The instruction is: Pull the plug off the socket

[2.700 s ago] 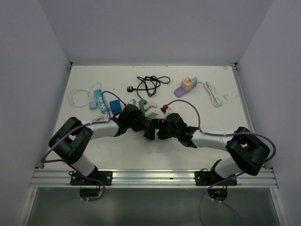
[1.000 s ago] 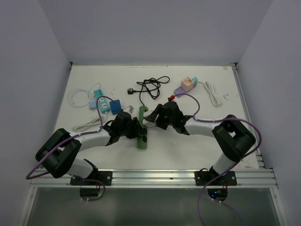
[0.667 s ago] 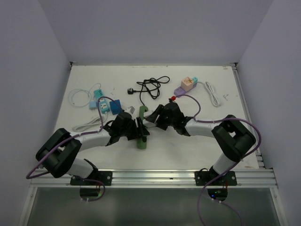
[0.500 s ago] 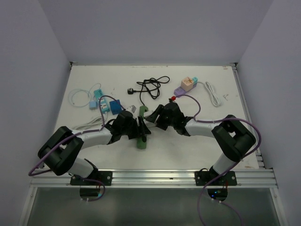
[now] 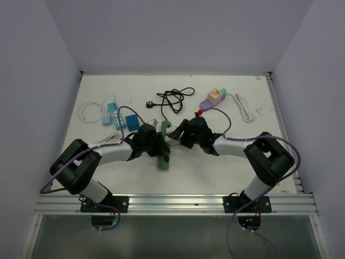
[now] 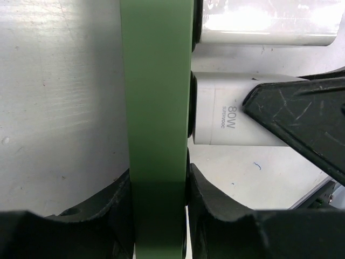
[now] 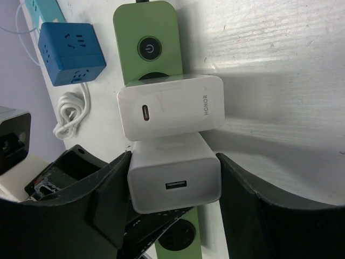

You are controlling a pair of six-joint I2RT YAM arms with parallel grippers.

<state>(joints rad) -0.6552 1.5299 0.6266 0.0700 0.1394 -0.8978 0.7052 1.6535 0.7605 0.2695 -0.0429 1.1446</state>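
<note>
Caution: left pincer (image 6: pixel 159 216) clamps strip (image 6: pixel 156 81); right pincer (image 7: pixel 178 200) grips charger (image 7: pixel 175 172). If the left grip slips, strip may lift with charger.

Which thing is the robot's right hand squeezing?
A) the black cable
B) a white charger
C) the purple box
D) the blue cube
B: in the right wrist view, the right gripper clamps both sides of the white charger plugged into the green power strip.
</note>
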